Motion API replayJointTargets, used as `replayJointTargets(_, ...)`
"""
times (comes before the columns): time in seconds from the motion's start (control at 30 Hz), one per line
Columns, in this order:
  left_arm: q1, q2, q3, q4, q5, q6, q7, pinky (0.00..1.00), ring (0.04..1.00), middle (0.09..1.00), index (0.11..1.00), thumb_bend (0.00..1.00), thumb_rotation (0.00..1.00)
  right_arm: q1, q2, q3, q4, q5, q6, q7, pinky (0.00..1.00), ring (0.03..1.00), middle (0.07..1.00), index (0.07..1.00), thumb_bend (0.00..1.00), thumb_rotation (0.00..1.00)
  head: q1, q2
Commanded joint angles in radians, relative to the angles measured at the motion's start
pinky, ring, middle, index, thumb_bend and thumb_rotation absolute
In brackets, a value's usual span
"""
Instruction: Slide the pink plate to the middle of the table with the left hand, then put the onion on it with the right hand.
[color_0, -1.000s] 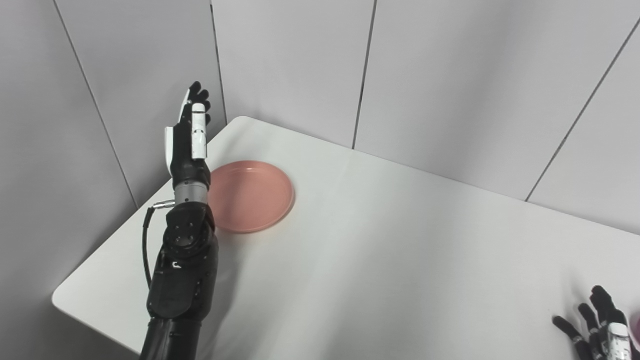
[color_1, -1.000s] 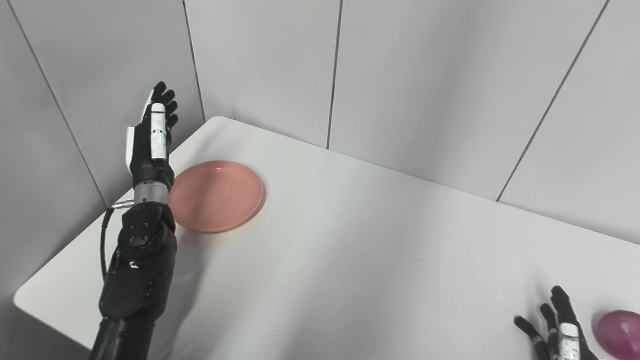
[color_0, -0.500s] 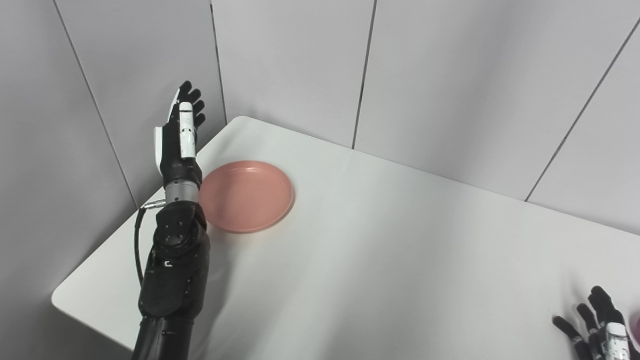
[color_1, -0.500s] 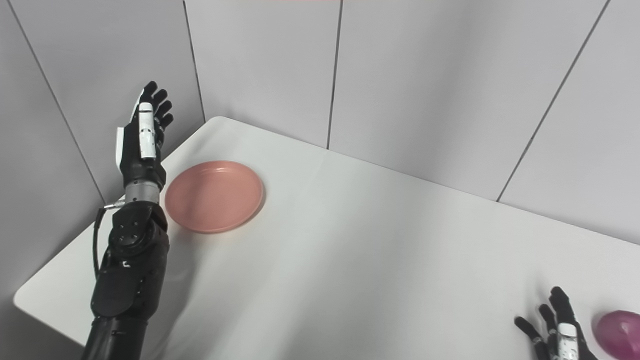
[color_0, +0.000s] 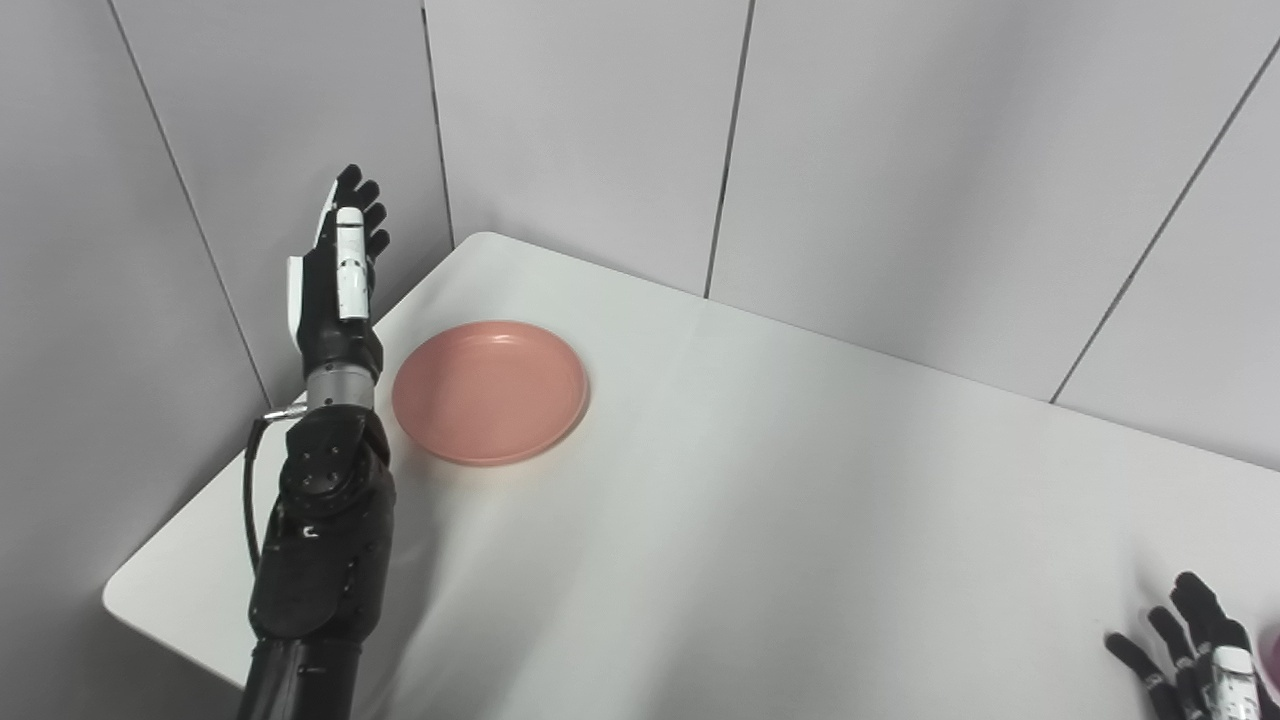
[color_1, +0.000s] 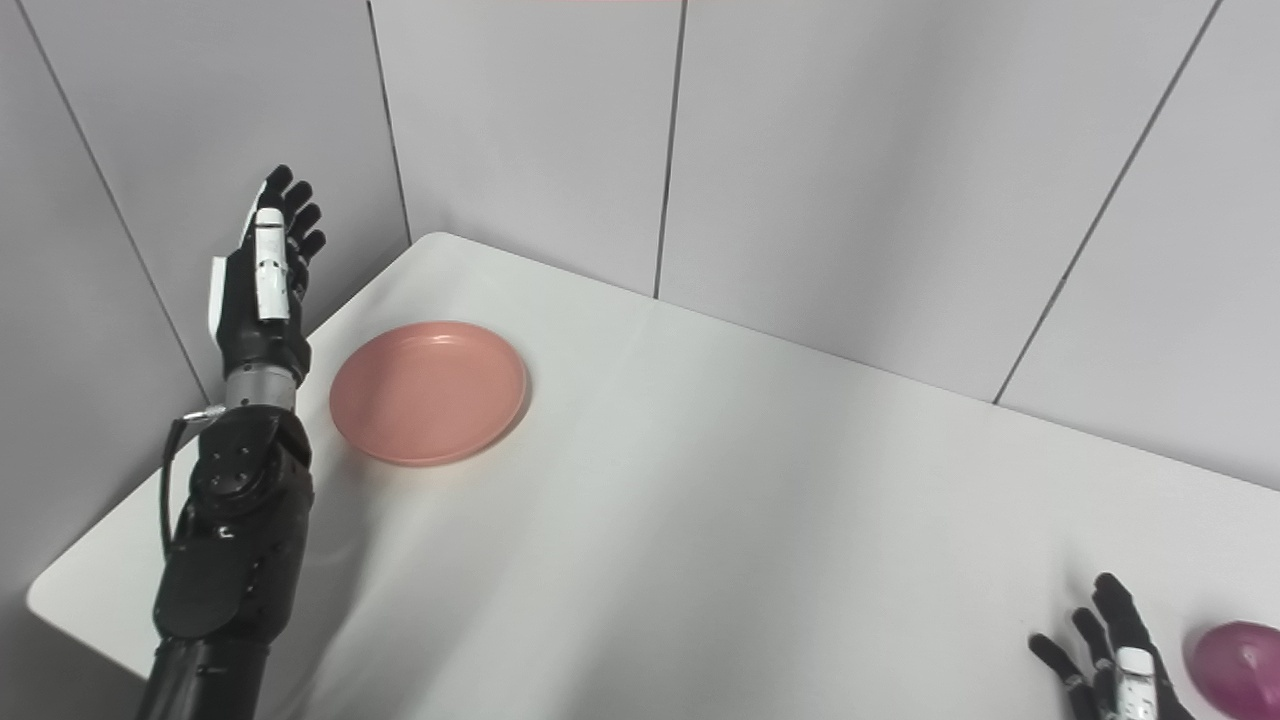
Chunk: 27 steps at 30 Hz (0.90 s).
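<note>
The worktop (color_0: 800, 480) is white and matt, with rounded corners; one corner points toward the back, another lies at the near left. Grey wall panels (color_0: 580, 130) stand close behind it on two sides, meeting at a corner behind the far worktop corner. Thin dark seams (color_0: 728, 150) divide the panels. Lighting is soft and even, leaving only faint shadows on the worktop surface.

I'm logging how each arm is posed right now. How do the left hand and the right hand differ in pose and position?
The left hand is held about level, fingers pointing forward, beside the round pink plate, at the white table's far left edge; the right hand sits low at the near right, beside the purple onion. The left hand shows fully; the right hand is cut off by the picture's edge. Both are open, fingers apart, holding nothing.
</note>
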Motion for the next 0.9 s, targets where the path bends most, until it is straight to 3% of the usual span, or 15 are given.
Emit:
replayJointTargets(0.0,-0.015,0.025,0.006,-0.009,-0.012,-0.032,-0.009,0.92,0.925,0.917,0.879,0.44,1.00,-0.004,-0.010,-0.007,-0.012,0.006,0.021,0.006,0.98,0.952,0.957,0.908,0.67,0.84,0.002,0.001)
replayJointTargets(0.27,-0.008,0.032,0.010,0.025,-0.029,-0.032,-0.021,0.92,0.931,0.924,0.880,0.43,1.00,-0.003,-0.014,-0.006,-0.016,-0.003,0.027,0.002,0.89,0.923,0.934,0.877,0.73,0.82,0.004,0.004)
replayJointTargets(0.57,-0.020,0.027,0.016,0.084,-0.039,-0.031,-0.016,0.92,0.928,0.920,0.884,0.41,1.00,-0.003,-0.016,-0.008,-0.006,0.003,0.011,0.010,0.89,0.924,0.935,0.876,0.77,0.81,0.004,0.006)
replayJointTargets(0.87,-0.029,0.034,-0.001,0.161,-0.033,-0.085,-0.023,0.90,0.918,0.913,0.876,0.39,1.00,-0.003,-0.019,-0.007,0.003,-0.006,-0.008,0.015,0.81,0.897,0.915,0.859,0.79,0.81,0.005,0.008)
